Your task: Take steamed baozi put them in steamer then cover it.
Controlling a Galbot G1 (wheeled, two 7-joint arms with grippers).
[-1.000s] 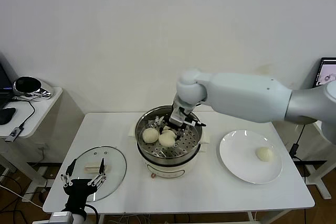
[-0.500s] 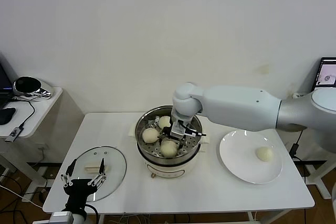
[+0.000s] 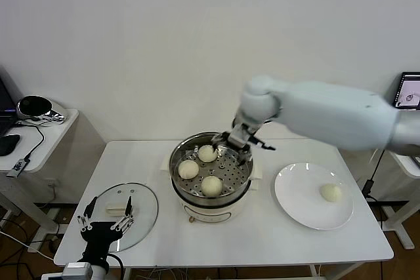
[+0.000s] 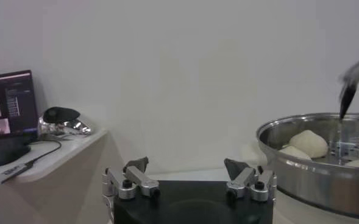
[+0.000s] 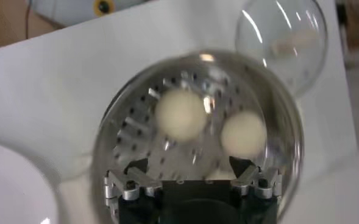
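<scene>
The steamer point(image 3: 174, 170) stands mid-table on its cream base, with three baozi on its tray: one at the back point(image 3: 207, 153), one at the left point(image 3: 188, 169), one at the front point(image 3: 211, 185). A fourth baozi point(image 3: 331, 192) lies on the white plate point(image 3: 298, 195). My right gripper point(image 3: 240, 142) is open and empty, just above the steamer's back right rim. The right wrist view shows it point(image 5: 190, 165) over the tray with three baozi point(image 5: 180, 114) point(image 5: 243, 134). My left gripper point(image 3: 105, 224) is open and parked at the table's front left, and also shows in its wrist view point(image 4: 187, 165).
A glass lid point(image 3: 134, 209) lies flat on the table at the front left, just beyond the left gripper. A side table with a headset point(image 3: 36, 106) stands at the far left. A monitor point(image 3: 408, 90) stands at the far right. The white wall is behind.
My right gripper has left a baozi in the steamer and lifted up and back to the right, out of the pot. The left arm has not moved.
</scene>
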